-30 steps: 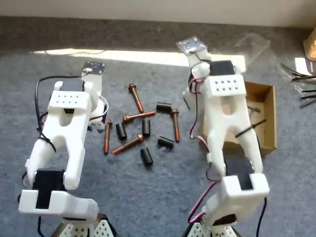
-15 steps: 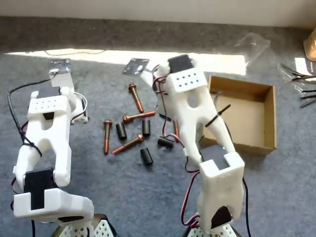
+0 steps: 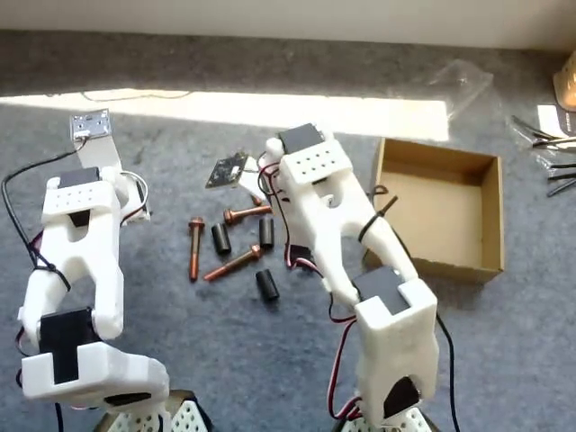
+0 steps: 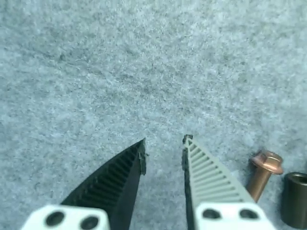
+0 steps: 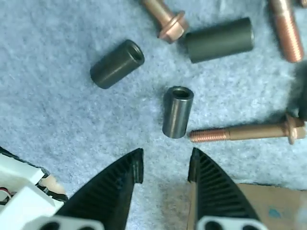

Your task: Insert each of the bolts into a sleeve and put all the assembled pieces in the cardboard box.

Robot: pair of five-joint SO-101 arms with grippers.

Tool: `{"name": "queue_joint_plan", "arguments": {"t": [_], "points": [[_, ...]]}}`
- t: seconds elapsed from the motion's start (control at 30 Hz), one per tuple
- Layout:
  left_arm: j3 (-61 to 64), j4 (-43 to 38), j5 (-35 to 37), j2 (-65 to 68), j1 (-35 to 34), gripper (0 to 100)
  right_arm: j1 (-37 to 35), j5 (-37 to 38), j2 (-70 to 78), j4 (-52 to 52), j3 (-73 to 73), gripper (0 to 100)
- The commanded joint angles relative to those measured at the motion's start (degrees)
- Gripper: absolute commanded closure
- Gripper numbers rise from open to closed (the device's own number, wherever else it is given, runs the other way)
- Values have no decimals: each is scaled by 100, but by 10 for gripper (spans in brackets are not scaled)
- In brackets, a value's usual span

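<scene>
High view gives me the layout: the cardboard box sits on the grey surface at 3 o'clock from the scatter of loose parts. In that scatter I count one bolt on the 9 o'clock edge, a second bolt at 12 o'clock and a third bolt slanting toward 7 o'clock. A dark sleeve lies just beside the first bolt, a second sleeve sits near the middle, and a third sleeve lies at 6 o'clock. Every bolt I can see lies outside the sleeves. My right arm stretches over the scatter's 3 o'clock side, and my left arm stands at 9 o'clock from it.

On the right wrist view, the right end effector is released and holds nothing. A sleeve lies just ahead of the gap between its tips, and a bolt points its threaded end at that sleeve's base.

On the left wrist view, the left end effector is released too, with bare surface between its tips. A bolt head and a sleeve rim lie beside the pale finger.
</scene>
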Motion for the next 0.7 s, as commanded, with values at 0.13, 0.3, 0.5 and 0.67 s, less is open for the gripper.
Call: {"name": "queue_joint_plan", "arguments": {"t": [0.13, 0.3, 0.5, 0.67], "points": [[-40, -97, 35, -57, -22, 870, 66, -835, -2589, 110, 453, 851], [-31, -97, 35, -57, -22, 870, -268, -1081, -4101, -180, 2070, 851], [-31, -79, 26, -57, -22, 870, -286, -1354, -5402, -2668, 4699, 851], [-31, -97, 26, -40, -31, 870, -277, -1336, -5719, -4163, 6343, 851]]}}
